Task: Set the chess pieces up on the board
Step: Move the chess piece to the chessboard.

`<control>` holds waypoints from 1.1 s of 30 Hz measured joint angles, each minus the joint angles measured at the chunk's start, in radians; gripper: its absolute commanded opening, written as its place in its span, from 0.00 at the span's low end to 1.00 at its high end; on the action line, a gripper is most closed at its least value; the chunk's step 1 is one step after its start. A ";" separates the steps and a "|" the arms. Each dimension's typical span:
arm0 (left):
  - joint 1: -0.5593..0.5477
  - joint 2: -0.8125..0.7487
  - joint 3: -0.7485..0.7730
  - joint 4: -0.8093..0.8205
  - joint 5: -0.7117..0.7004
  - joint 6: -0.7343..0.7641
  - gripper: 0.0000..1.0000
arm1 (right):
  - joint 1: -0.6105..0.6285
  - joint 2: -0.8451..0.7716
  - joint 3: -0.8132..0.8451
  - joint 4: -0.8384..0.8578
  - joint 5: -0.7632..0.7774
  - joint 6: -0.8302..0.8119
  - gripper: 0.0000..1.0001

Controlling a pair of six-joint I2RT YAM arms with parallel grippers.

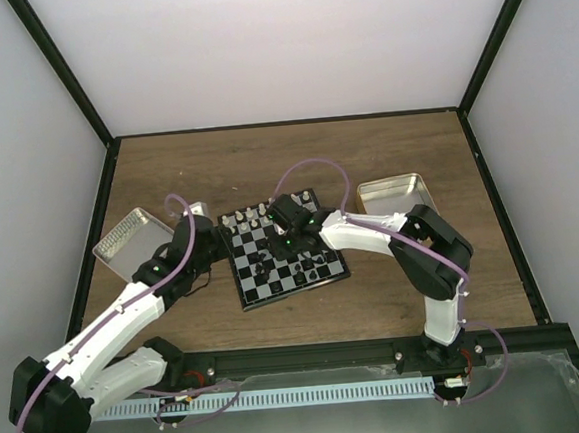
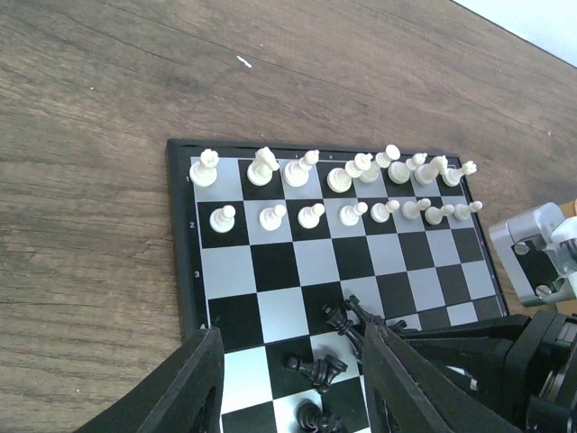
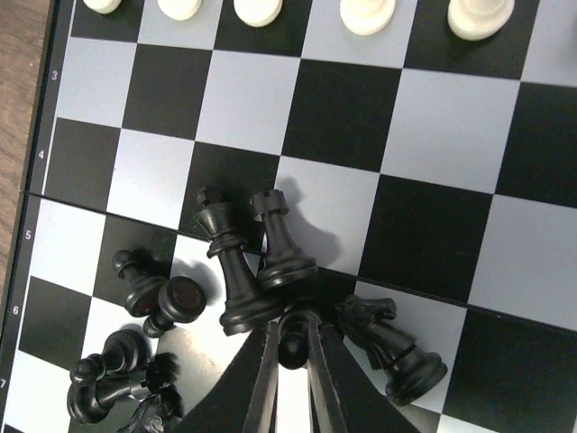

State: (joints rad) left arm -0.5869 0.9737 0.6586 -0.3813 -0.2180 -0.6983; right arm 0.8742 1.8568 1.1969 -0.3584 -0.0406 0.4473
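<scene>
The board [image 1: 276,296] lies mid-table. Cream pieces [image 2: 343,180] stand in two rows along its far side. Several black chess pieces [image 3: 230,262] lie tumbled in a heap on the middle squares, among them a rook [image 3: 278,239], a knight [image 3: 392,347] and pawns [image 3: 153,293]. My right gripper [image 3: 293,329] is low over that heap, its fingers shut on a small black piece [image 3: 293,338] at the heap's edge. My left gripper [image 2: 290,332] hangs open over the board's left side, with toppled black pieces [image 2: 317,368] on the squares below its jaws and nothing held.
A metal tin [image 1: 131,239] sits left of the board. A second tin [image 1: 393,193] sits to its right, behind the right arm. The two arms meet over the board. Bare wood surrounds the board, and black frame rails run along the table edges.
</scene>
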 measured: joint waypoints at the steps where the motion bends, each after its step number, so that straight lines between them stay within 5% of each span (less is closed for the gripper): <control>1: 0.000 0.002 0.000 0.001 0.001 0.001 0.44 | 0.000 0.001 0.001 0.000 0.002 0.002 0.05; 33: 0.005 0.020 0.000 0.023 0.013 0.010 0.44 | 0.098 -0.134 -0.105 -0.092 0.034 -0.010 0.03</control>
State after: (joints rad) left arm -0.5819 0.9936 0.6586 -0.3580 -0.2054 -0.6880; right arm 0.9726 1.7226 1.0924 -0.4500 -0.0071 0.4374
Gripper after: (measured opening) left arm 0.440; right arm 0.069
